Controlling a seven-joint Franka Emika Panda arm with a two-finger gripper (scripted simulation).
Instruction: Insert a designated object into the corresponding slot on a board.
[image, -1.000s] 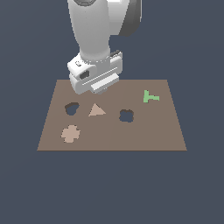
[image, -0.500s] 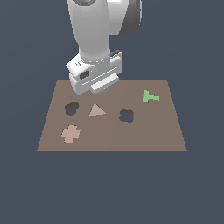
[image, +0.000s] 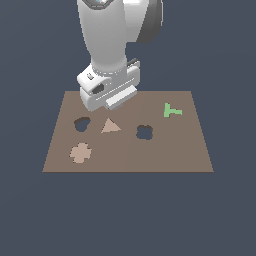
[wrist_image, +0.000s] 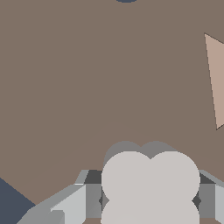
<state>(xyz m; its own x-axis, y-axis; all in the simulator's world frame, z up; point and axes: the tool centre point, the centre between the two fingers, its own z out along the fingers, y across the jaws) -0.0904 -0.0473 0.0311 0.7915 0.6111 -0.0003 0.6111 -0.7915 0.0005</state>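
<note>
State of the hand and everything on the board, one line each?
hand: shut on pale clover-shaped piece, above the board
heart-shaped cut-out: empty
clover-shaped cut-out: empty
tan triangle: flat on board
tan cross: flat on board
green T-shaped piece: lying on board, not held

From my remote station, the arm shows as a thick white cylinder with a dark grey joint band near its upper link. Its hand is a boxy white block with a small dark recess on its face. In the wrist view, the gripper appears as pale grey angular housings with darker insets.
</note>
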